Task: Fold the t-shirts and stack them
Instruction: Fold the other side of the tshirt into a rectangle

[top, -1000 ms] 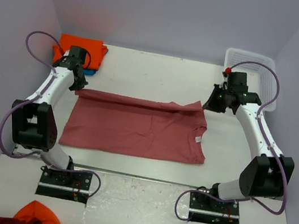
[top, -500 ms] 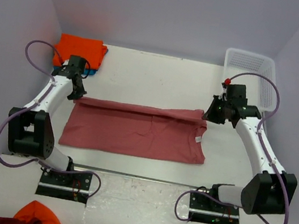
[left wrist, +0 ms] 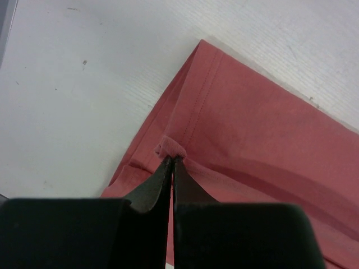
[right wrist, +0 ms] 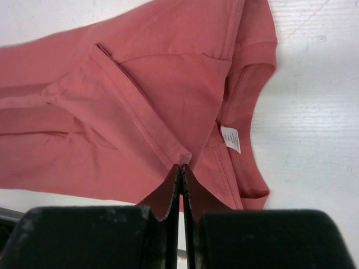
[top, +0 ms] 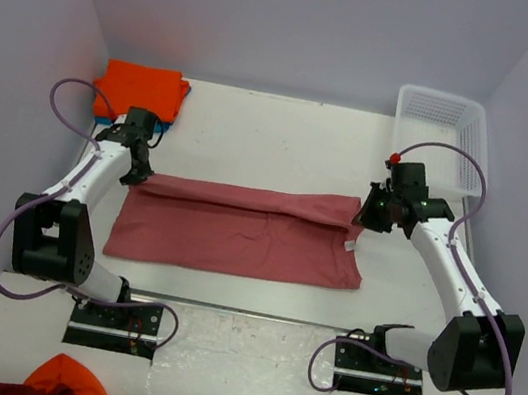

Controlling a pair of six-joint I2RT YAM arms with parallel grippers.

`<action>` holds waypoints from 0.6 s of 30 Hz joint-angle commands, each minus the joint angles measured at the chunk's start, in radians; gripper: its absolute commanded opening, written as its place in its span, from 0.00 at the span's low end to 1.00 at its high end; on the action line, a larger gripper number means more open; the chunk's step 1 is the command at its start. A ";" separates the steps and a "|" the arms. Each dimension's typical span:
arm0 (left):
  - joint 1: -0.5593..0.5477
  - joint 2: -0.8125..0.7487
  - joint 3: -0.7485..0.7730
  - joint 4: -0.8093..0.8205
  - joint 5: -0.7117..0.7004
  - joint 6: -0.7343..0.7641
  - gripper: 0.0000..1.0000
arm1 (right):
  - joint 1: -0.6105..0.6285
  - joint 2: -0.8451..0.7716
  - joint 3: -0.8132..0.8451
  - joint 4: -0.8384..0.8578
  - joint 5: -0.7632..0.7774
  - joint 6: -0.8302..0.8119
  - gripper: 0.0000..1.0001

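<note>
A dusty salmon-red t-shirt [top: 237, 239] lies across the table's middle, its far long edge turned over toward me. My left gripper [top: 138, 174] is shut on the shirt's far left edge; the left wrist view shows a pinch of cloth [left wrist: 169, 147] at the tips [left wrist: 171, 162]. My right gripper [top: 366, 215] is shut on the far right edge near the collar; the right wrist view shows the pinched fold [right wrist: 183, 158] and the white tag [right wrist: 230, 138]. An orange t-shirt [top: 142, 88] lies folded on a teal-blue one [top: 161, 125] at the back left.
A white lattice basket [top: 444, 131] stands at the back right corner. More orange and dark red cloth [top: 56, 382] lies on the floor at the bottom left, in front of the arm bases. Purple walls enclose the table.
Both grippers have moved toward me with the shirt's far edge, drawing the fold further over the shirt. The visible shirt has become a narrower band.
</note>
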 commanded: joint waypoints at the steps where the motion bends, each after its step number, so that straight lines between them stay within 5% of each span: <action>1: -0.012 -0.040 -0.017 -0.006 -0.057 -0.003 0.00 | 0.008 -0.041 -0.022 0.022 0.037 0.022 0.00; 17: -0.049 0.006 -0.060 -0.053 -0.129 -0.058 0.00 | 0.026 -0.087 -0.080 0.009 0.044 0.029 0.00; 18: -0.049 0.003 -0.060 -0.063 -0.128 -0.070 0.07 | 0.032 -0.086 -0.080 0.009 0.044 0.029 0.00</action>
